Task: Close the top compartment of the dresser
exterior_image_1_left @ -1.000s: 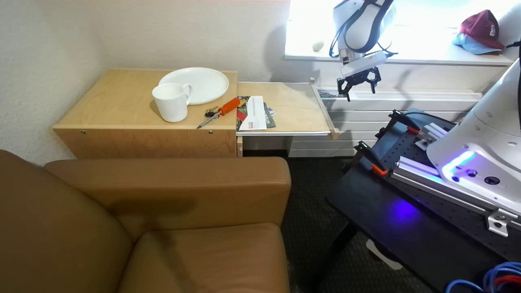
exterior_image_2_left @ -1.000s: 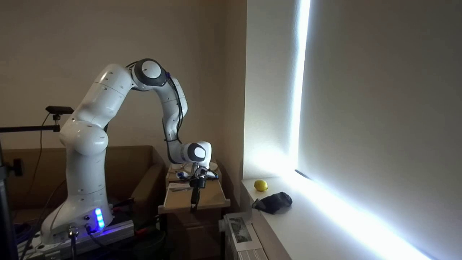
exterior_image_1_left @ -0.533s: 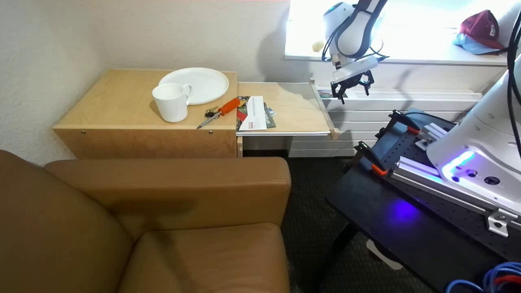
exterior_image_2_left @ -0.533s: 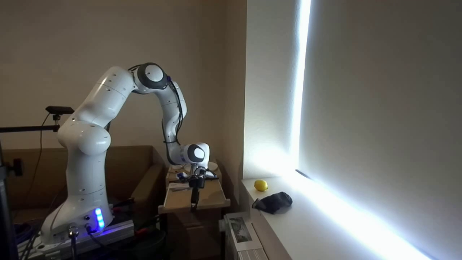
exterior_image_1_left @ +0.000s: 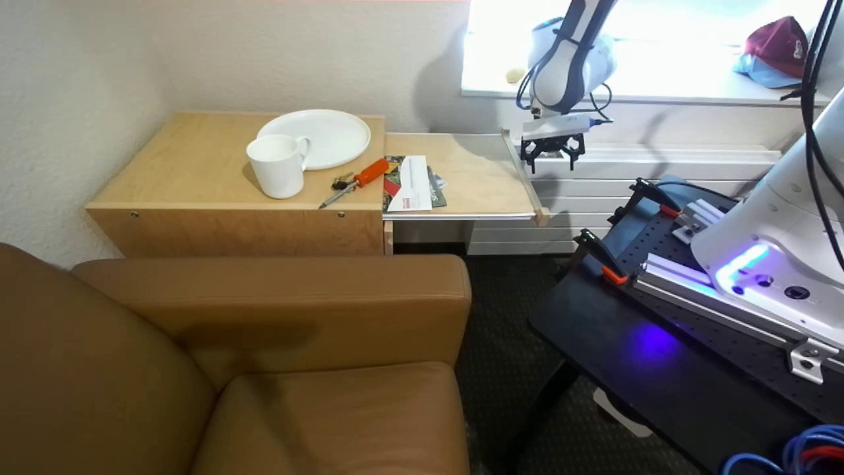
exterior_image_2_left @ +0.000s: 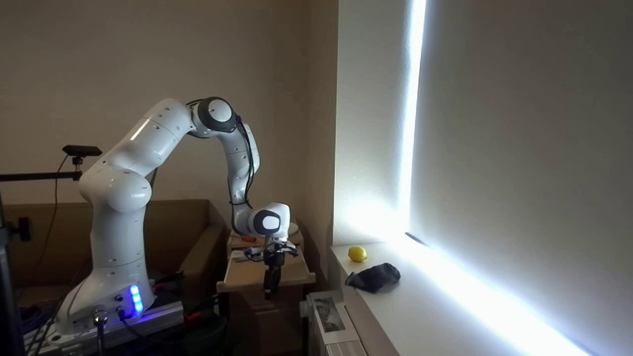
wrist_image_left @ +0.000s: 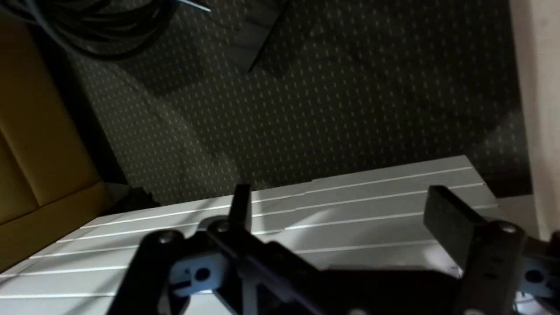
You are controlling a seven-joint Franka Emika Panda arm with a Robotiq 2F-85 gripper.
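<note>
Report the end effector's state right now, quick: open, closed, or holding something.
End effector: open, jaws wide apart in the wrist view, holding nothing.

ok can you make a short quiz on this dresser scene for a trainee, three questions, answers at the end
1. True or false: the top compartment of the dresser is pulled out.

2. Where does the lemon lie?
a) in the top compartment
b) on the windowsill
c) on the dresser

3. Fill the gap: the hand is ____ and holds nothing.

Key: 1. True. 2. b. 3. open.
</note>
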